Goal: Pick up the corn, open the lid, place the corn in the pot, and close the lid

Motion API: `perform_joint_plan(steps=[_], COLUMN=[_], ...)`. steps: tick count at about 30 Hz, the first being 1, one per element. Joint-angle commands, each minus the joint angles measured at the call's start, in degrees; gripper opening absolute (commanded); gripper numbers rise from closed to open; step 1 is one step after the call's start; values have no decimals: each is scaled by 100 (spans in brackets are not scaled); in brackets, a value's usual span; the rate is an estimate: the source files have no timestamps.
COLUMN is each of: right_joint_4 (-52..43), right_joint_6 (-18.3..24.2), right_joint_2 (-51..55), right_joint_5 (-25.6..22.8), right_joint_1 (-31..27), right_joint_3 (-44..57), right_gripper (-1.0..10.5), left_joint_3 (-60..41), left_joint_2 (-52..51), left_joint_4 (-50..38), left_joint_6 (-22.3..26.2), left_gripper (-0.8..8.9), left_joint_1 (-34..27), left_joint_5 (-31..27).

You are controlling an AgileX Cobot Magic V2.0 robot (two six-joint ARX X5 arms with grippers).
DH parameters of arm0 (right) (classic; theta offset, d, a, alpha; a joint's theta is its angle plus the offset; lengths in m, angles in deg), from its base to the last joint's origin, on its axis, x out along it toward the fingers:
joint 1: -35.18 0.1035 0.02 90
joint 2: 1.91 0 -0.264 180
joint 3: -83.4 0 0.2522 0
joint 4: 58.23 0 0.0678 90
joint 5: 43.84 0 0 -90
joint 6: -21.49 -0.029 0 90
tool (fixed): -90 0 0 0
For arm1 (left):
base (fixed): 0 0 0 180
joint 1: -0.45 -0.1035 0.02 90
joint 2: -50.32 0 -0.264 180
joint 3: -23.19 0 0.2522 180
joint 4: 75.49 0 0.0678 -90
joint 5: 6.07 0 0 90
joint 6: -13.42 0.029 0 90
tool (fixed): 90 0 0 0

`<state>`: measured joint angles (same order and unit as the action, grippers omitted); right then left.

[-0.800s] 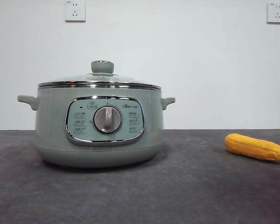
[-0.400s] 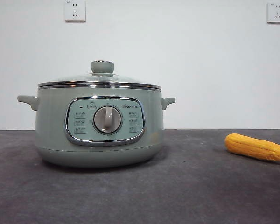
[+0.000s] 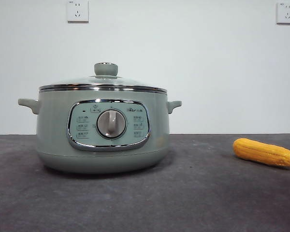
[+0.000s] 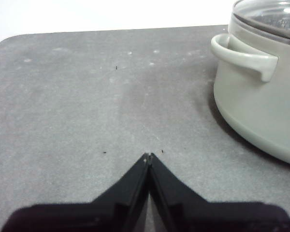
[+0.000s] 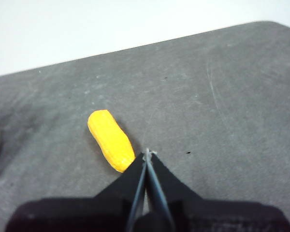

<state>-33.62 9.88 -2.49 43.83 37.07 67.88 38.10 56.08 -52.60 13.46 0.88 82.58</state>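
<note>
The pale green pot (image 3: 102, 129) stands left of centre on the dark table, with the glass lid (image 3: 103, 83) closed on it and the green knob (image 3: 106, 69) on top. The yellow corn (image 3: 265, 152) lies on the table at the right. No arm shows in the front view. My left gripper (image 4: 149, 155) is shut and empty above the table beside the pot's side handle (image 4: 242, 55). My right gripper (image 5: 147, 153) is shut and empty, its tips just beside the near end of the corn (image 5: 110, 139).
The dark grey table (image 3: 193, 193) runs to a white wall with two power sockets (image 3: 78, 10) high up. The table's rounded corners show in both wrist views (image 4: 9, 43).
</note>
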Motion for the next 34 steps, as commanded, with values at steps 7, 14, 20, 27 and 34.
perform_joint_plan(steps=[7,14,20,27,34], right_joint_4=[232,1239,2846,3233,3635], right_joint_6=[-389,-481,-494,-219,382], right_joint_2=[-431,-1670,-2905,-3799,-5281], right_joint_5=[-22,216,758,1373,1725], right_joint_1=[-2,-2,-2,-2,2], right_joint_3=[-1196,-2529,-3659,-4260,-5156], right_gripper=[-9,-8,0,0,12], left_joint_3=[846,1930,2559,3110,4013], left_joint_2=[431,1255,2046,2988,4065], left_joint_4=[-61,-33,-9,398,1272], left_joint_6=[-251,-354,-507,-1038,-1025], left_gripper=[-5,-4,-3,-4,-4], left_joint_1=[-11,-11,-11,-11,-7], left_joint_5=[57,894,1821,2795,3633])
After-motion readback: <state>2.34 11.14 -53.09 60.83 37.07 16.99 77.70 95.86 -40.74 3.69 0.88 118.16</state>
